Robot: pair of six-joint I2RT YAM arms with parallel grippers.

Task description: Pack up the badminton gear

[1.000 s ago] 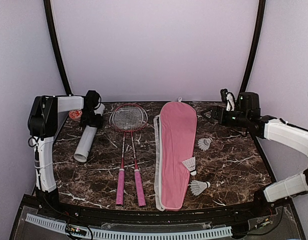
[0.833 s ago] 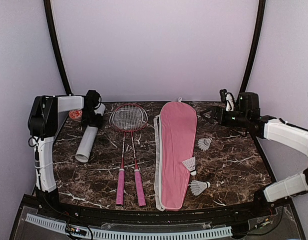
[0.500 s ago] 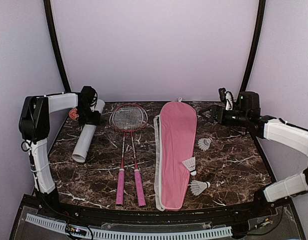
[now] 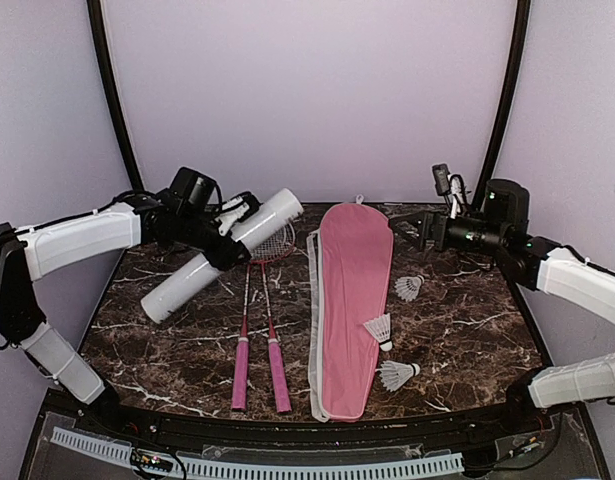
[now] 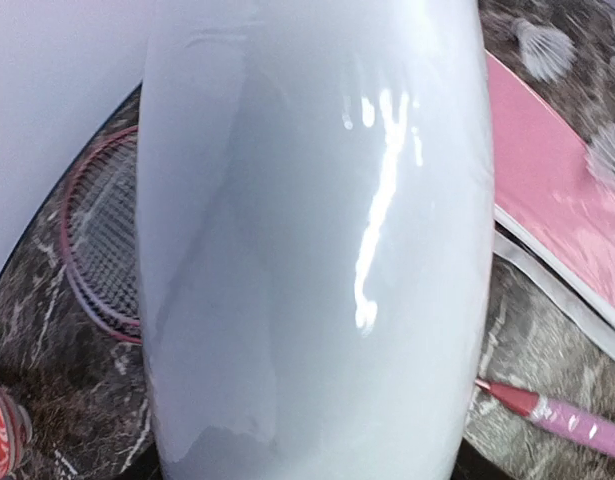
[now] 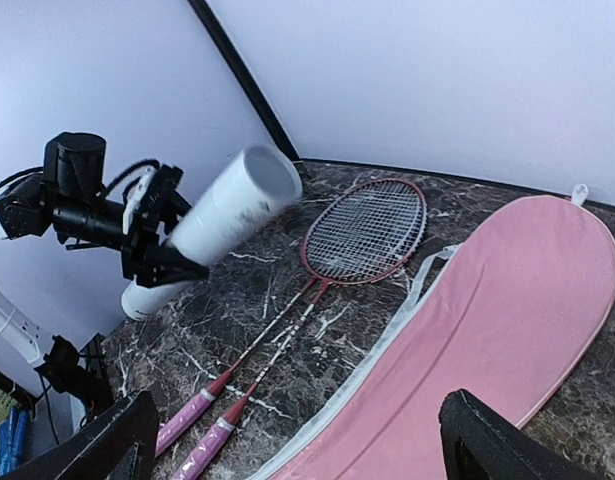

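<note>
At centre left, my left gripper (image 4: 224, 232) clamps the white tube (image 4: 187, 280) mid-length and holds it tilted, clear of the table (image 4: 467, 330), probably to take the shuttlecocks (image 4: 379, 328). The rackets (image 4: 257, 300) and pink cover (image 4: 352, 270) lie flat mid-frame, with the shuttlecocks along the cover's right edge. At upper right, my right gripper (image 4: 415, 230) hovers spread and empty. I cannot tell whether the tube's ends are open. The tube fills my wrist view and hides the grip.
</note>
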